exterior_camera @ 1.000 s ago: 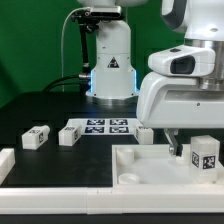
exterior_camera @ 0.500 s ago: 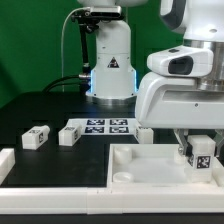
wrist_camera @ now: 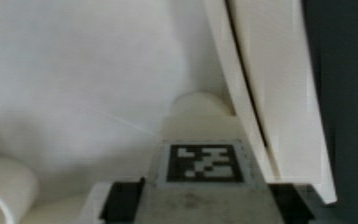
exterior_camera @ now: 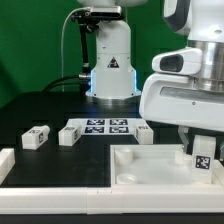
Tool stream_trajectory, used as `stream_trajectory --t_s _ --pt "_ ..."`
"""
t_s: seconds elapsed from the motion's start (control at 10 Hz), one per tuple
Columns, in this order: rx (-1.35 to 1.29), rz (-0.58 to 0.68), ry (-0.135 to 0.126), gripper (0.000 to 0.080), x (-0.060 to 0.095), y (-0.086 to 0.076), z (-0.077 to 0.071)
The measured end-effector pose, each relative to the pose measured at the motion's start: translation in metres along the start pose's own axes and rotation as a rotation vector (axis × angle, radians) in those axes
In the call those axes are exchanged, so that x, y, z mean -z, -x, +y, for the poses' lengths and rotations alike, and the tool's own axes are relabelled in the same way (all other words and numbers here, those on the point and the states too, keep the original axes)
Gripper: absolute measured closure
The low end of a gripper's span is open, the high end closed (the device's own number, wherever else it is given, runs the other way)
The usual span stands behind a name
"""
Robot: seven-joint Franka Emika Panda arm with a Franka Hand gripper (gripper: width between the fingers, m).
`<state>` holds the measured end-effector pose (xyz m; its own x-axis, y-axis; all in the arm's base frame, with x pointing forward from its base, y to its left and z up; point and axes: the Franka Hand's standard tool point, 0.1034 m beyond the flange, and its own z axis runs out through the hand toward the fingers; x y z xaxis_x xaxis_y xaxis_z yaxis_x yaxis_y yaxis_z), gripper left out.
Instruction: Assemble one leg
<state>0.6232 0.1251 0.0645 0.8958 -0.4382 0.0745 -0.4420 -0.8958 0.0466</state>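
At the exterior view's far left a short white rail (exterior_camera: 7,163) lies on the dark table (exterior_camera: 50,108), and just to its right sit two loose white blocks with marker tags, the first (exterior_camera: 36,137) nearer the left edge and the second (exterior_camera: 68,134) beside the marker board (exterior_camera: 106,126), which lies flat in front of the arm's base (exterior_camera: 111,70). A third small white block (exterior_camera: 144,133) rests just past the marker board's right end, close to the rear rim of the large white panel (exterior_camera: 150,168) that fills the lower middle and right of the scene, with a round socket near its left front corner. At the exterior view's right the arm's bulky white wrist hangs over the panel, and the gripper (exterior_camera: 201,152) below it is clamped on the leg (exterior_camera: 202,158), whose tag faces the camera; the leg sits low in the panel's recess near the right corner, though whether its lower end touches the panel cannot be told. In the wrist view the leg (wrist_camera: 204,150) stands upright between the two dark fingers (wrist_camera: 130,197), its tag visible, its far end against the panel floor (wrist_camera: 87,90) beside the raised rim (wrist_camera: 265,90).
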Motion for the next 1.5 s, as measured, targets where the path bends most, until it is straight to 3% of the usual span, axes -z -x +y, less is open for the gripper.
stream_trajectory --t_s 0.6,0.7,0.9,1.0,1.1,1.5 --pt "-0.776 0.028 0.011 0.0509 0.0008 0.0021 -0.0024" --pt "-0.709 0.029 0.013 0.0509 0.0007 0.0018 -0.002" --pt "-0.664 0.033 0.0 0.0227 0.0008 0.0007 -0.0023" --pt "-0.49 0.037 0.0 0.0227 0.0005 -0.0008 0.0" --pt "-0.361 0.038 0.002 0.0164 0.0004 -0.0017 0.0011" --pt "0.101 0.039 0.013 0.0151 0.0027 -0.0024 0.001"
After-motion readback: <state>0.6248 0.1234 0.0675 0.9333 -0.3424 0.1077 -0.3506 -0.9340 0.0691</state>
